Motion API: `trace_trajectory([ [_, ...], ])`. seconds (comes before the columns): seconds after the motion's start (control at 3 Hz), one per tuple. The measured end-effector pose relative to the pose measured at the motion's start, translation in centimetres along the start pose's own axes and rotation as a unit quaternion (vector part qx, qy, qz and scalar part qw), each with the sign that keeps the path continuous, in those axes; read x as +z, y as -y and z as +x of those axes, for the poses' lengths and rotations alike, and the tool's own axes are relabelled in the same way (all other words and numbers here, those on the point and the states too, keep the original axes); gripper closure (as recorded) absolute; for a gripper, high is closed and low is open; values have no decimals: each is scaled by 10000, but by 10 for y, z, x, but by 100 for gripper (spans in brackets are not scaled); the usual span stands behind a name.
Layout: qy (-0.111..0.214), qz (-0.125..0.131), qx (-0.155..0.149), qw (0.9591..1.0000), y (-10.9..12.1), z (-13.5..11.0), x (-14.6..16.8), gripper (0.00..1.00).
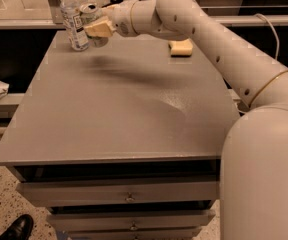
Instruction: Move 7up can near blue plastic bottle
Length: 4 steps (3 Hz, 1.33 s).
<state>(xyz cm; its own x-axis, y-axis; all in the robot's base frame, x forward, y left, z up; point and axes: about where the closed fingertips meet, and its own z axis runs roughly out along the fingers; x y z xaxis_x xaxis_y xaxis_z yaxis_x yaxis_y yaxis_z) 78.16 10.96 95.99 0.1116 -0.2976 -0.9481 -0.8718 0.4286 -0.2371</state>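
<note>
The 7up can (90,14), silver-topped with white and green sides, is at the table's far left corner, held in my gripper (98,28). The gripper's tan fingers (100,29) are shut on the can's body. The can is right next to the blue plastic bottle (73,21), a tall clear bottle with a white cap and white label, standing upright just to its left. The can's base is off the table. My white arm reaches in from the right across the back of the table.
A yellow sponge (181,48) lies on the grey table (129,109) at the back right, under my arm. Drawers are below the table's front edge. A shoe (15,228) is on the floor at the bottom left.
</note>
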Motion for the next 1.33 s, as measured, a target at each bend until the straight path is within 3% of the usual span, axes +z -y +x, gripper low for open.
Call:
trace_trajectory([
  [0.33, -203, 179, 143, 9995, 24, 18, 2, 100],
  [0.67, -30, 222, 471, 9986, 41, 29, 17, 99],
  [1.0, 303, 156, 901, 9954, 46, 29, 32, 75],
  [1.33, 354, 106, 1037, 9939, 45, 27, 41, 53],
])
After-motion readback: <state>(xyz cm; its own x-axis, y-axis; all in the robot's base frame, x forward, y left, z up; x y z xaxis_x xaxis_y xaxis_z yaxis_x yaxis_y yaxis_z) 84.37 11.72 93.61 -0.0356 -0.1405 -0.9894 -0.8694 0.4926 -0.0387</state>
